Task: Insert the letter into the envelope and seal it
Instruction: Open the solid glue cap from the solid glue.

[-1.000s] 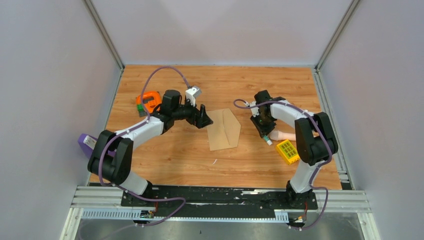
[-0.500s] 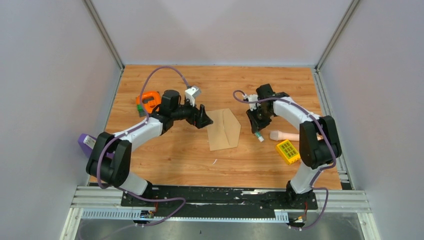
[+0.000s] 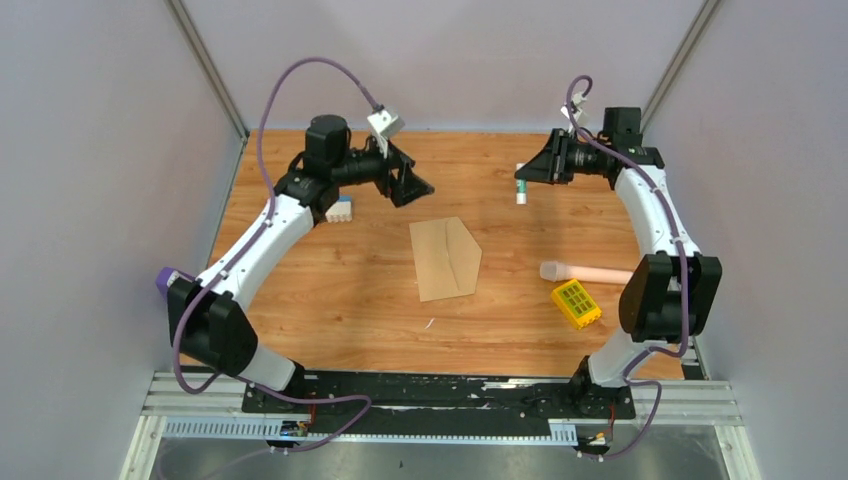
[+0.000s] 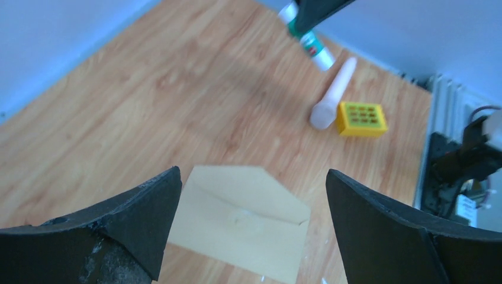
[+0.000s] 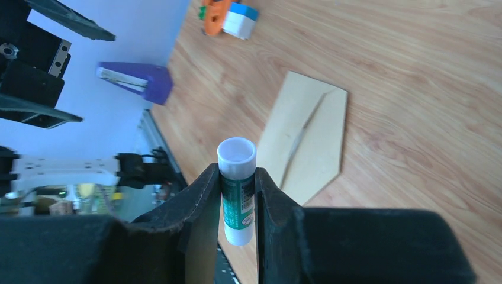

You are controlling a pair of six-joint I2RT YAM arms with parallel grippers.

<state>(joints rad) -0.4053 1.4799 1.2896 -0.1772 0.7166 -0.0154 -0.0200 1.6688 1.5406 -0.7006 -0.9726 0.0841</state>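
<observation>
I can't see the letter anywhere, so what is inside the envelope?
Its inside is covered. The envelope lies flat on the table with nothing on top, and no paler sheet shows at its edges.

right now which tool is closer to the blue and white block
Left. The left tool hangs open just right of the blue and white block; the right tool, shut on the glue stick, is much farther off to the right.
</observation>
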